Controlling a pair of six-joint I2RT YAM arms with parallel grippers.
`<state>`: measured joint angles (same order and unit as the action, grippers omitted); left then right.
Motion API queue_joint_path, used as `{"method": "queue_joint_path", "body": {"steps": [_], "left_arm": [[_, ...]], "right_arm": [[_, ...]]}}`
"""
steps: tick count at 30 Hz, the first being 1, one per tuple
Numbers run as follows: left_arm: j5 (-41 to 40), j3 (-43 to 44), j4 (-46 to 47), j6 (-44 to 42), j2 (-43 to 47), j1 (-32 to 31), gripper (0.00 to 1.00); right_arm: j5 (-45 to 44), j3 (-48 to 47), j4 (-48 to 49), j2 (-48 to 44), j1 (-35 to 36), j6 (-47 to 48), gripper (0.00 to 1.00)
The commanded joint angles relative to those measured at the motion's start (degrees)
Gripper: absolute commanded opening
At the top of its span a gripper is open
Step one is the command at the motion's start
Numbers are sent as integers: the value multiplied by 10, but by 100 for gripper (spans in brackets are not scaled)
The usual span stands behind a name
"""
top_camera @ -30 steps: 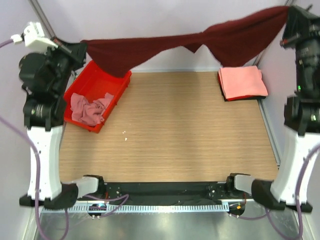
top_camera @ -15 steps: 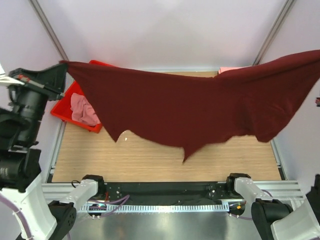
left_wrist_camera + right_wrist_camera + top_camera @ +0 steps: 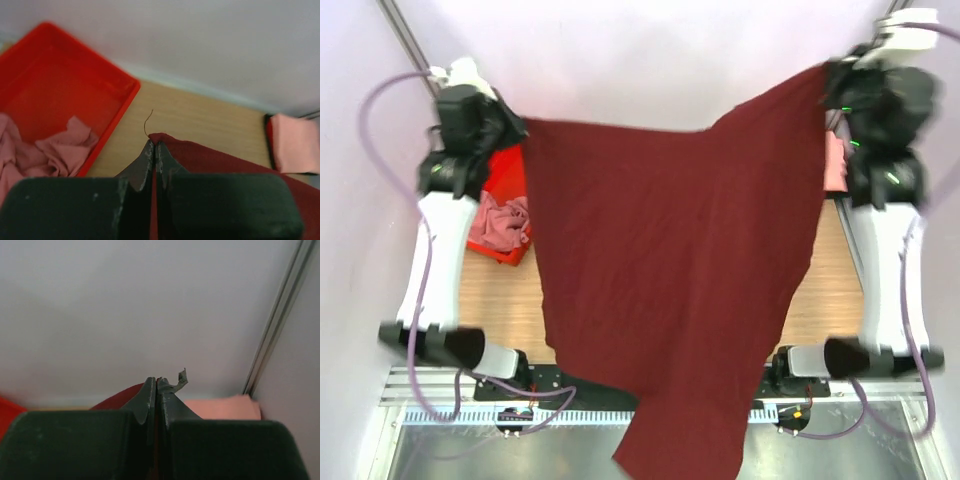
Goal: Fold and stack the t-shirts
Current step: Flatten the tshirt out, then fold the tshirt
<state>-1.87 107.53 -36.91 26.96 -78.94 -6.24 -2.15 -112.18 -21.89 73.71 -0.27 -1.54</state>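
The left gripper (image 3: 154, 146) and right gripper (image 3: 156, 383) are each pinching a top corner of the maroon t-shirt (image 3: 670, 280), which is hanging spread above the table (image 3: 500, 300) — hem trailing past the near edge, where it risks snagging on the arm bases (image 3: 498, 362) or slipping from such thin pinches.

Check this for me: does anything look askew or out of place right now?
The maroon t-shirt, pinched between the left gripper and right gripper, hangs lopsided: in the top view its lower tail trails past the table's near edge, over the base rail. A loose thread sticks up at the left gripper's pinch.
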Motion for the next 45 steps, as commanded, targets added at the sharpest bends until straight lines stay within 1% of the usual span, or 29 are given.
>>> {"method": "queue_joint_path", "body": {"steps": [1, 2, 3, 4, 5, 7, 8, 9, 11, 12, 15, 19, 23, 26, 28, 29, 32, 35, 37, 40, 45], "left_arm": [[-29, -42, 59, -30, -39, 3, 0], [-24, -54, 81, -40, -54, 3, 0], [-12, -58, 91, -45, -69, 3, 0], [-6, -59, 101, -51, -107, 3, 0], [-1, -57, 117, -60, -125, 3, 0], [-2, -44, 122, -68, -170, 3, 0], [-4, -34, 116, -72, -216, 4, 0], [-5, -10, 112, -81, -236, 3, 0], [-8, 6, 111, -85, -287, 4, 0], [-7, 20, 112, -87, -300, 4, 0], [-5, 42, 118, -96, -350, 4, 0], [-16, 86, 117, -103, -394, 8, 0], [-16, 114, 112, -103, -423, 16, 0], [-18, 120, 113, -114, -431, 19, 0], [-20, 117, 114, -125, -429, 20, 0], [-19, 110, 117, -139, -426, 20, 0], [-19, 92, 122, -154, -410, 21, 0], [-8, 52, 137, -175, -381, 21, 0], [-2, 13, 148, -186, -365, 20, 0], [-1, -30, 168, -194, -340, 20, 0], [13, -87, 177, -198, -308, 15, 0]], "right_arm": [[38, 93, 83, 43, -15, 4, 1], [55, 132, 115, 66, -19, 2, 1], [63, 149, 130, 78, -22, -1, 1], [72, 165, 145, 93, -23, -1, 1], [82, 192, 176, 121, -24, 0, 1], [95, 212, 209, 156, -25, 0, 1], [101, 223, 244, 172, -25, 0, 1], [105, 224, 256, 209, -26, 0, 1], [132, 214, 279, 249, -27, -3, 1], [143, 207, 284, 283, -27, -6, 1], [159, 174, 288, 339, -27, -11, 1], [138, 151, 285, 367, -30, -8, 1], [129, 161, 251, 352, -34, -21, 1], [116, 194, 229, 319, -34, -38, 1], [116, 214, 222, 303, -34, -48, 1], [116, 220, 194, 290, -34, -50, 1], [95, 238, 149, 271, -34, -58, 1], [81, 274, 121, 239, -34, -62, 1], [92, 310, 119, 210, -34, -72, 1], [109, 363, 121, 174, -29, -90, 1], [93, 439, 96, 122, -25, -108, 1]]}}
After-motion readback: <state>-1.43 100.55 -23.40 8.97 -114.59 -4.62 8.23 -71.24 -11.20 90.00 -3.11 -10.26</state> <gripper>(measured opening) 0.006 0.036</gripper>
